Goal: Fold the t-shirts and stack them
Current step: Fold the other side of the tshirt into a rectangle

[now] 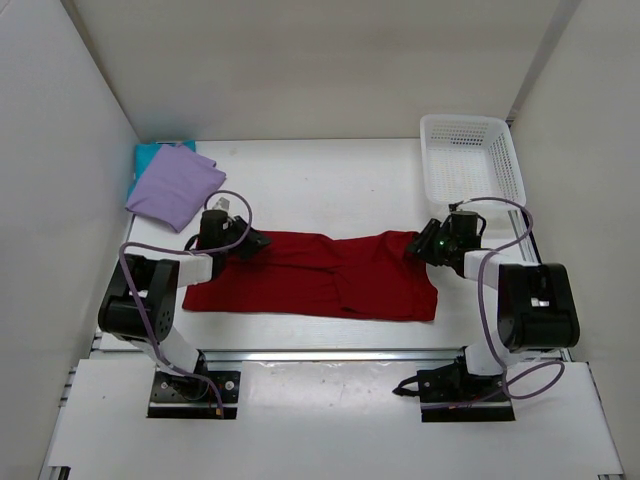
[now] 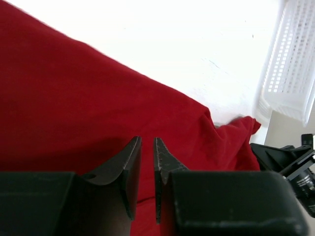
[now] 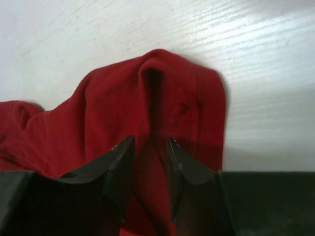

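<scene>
The red t-shirt (image 1: 320, 285) lies in a long, creased strip across the middle of the table. My left gripper (image 1: 250, 243) is low at its far left corner. In the left wrist view (image 2: 147, 140) the jaws are nearly together, with red cloth (image 2: 74, 98) filling the narrow slit. My right gripper (image 1: 420, 245) is at the shirt's far right corner. In the right wrist view (image 3: 150, 140) it stands open, with a raised ridge of red cloth (image 3: 162, 98) loose between the fingers. The folded lavender t-shirt (image 1: 175, 185) rests on the teal t-shirt (image 1: 147, 153) at the back left.
A white lattice basket (image 1: 470, 122) stands at the back right, just beyond my right arm, and also shows in the left wrist view (image 2: 290, 64). White walls close in the table on the left, back and right.
</scene>
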